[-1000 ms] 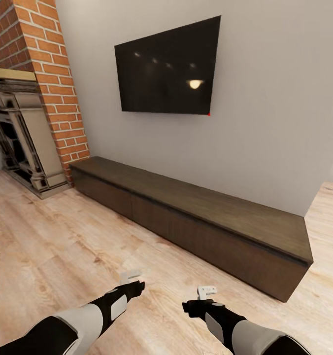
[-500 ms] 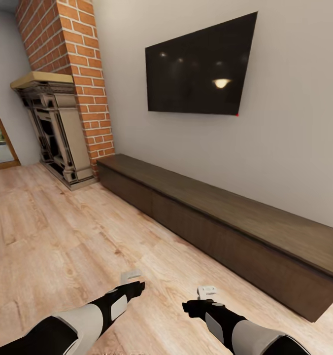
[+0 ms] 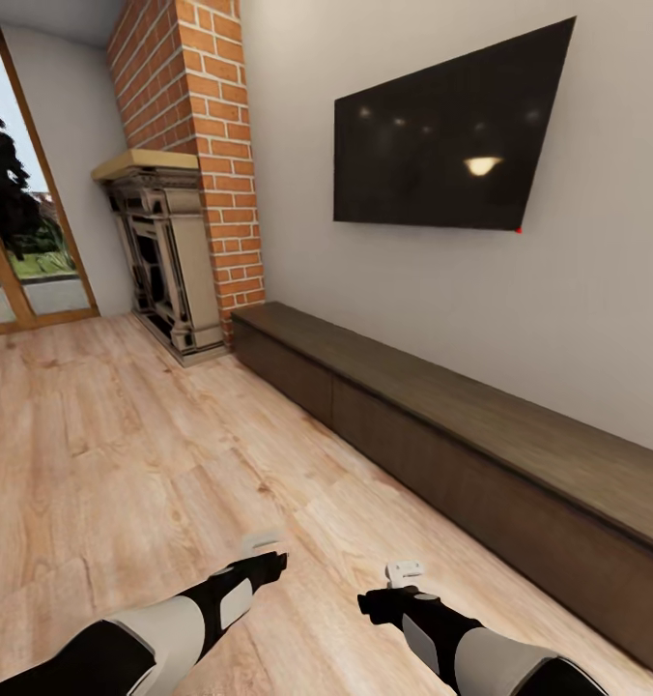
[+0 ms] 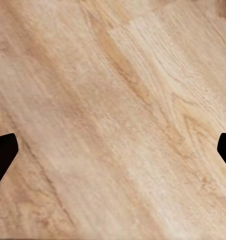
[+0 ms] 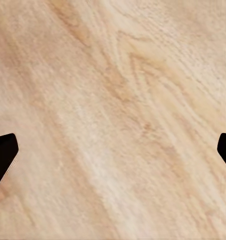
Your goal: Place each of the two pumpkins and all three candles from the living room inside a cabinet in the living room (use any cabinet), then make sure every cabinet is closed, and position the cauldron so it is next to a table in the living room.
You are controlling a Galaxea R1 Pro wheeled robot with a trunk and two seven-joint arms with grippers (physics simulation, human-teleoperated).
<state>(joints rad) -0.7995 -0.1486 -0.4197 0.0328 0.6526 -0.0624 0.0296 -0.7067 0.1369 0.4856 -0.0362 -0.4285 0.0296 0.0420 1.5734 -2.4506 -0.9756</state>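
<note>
Floor (image 3: 124,454); cabinet (image 3: 442,435) beyond claws.

Closed cabinet (image 3: 481,454) (below television (image 3: 447,135))

Two arms, same build: glossy black upper segments, pale grey-white forearm shells, black wrist housings, each with small light grey inset panel. Left end effector (image 3: 262,542) and right end effector (image 3: 405,570) were small, whitish, blocky, mounted past black wrists. Wrist cameras caught fingertips (image 4: 3,155) as plain black wedges at frame edges, likewise right (image 5: 2,152). Cables, screws, markings: too small to tell.
</note>
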